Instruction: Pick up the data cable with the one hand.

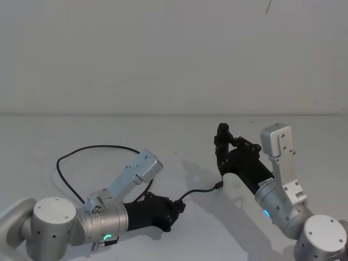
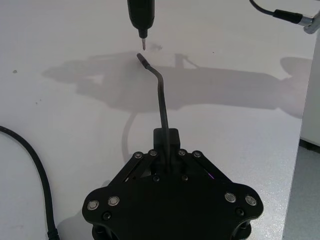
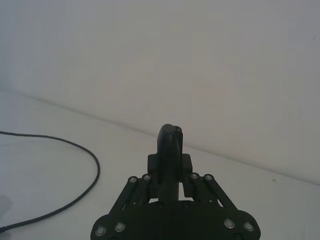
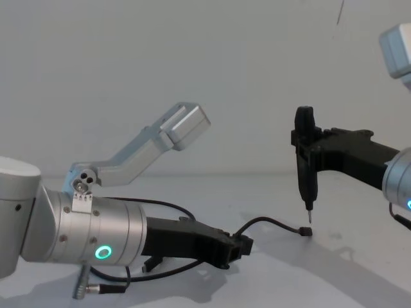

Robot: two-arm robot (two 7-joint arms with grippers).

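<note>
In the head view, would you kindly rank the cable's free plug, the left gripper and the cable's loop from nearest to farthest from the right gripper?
From the right gripper, shut on a black tool:
1. The plug, just below the tool's tip.
2. The left gripper, lower left, shut on the cable.
3. The loop, far left.

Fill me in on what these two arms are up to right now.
The left claw, low over the white table, is shut on the data cable near one end. The cable's short free end curves out ahead, and its plug hangs beside the tip of a slim black tool. The right claw is shut on that tool, holding it upright with its point just above the plug. The rest of the cable loops across the table behind the left arm.
</note>
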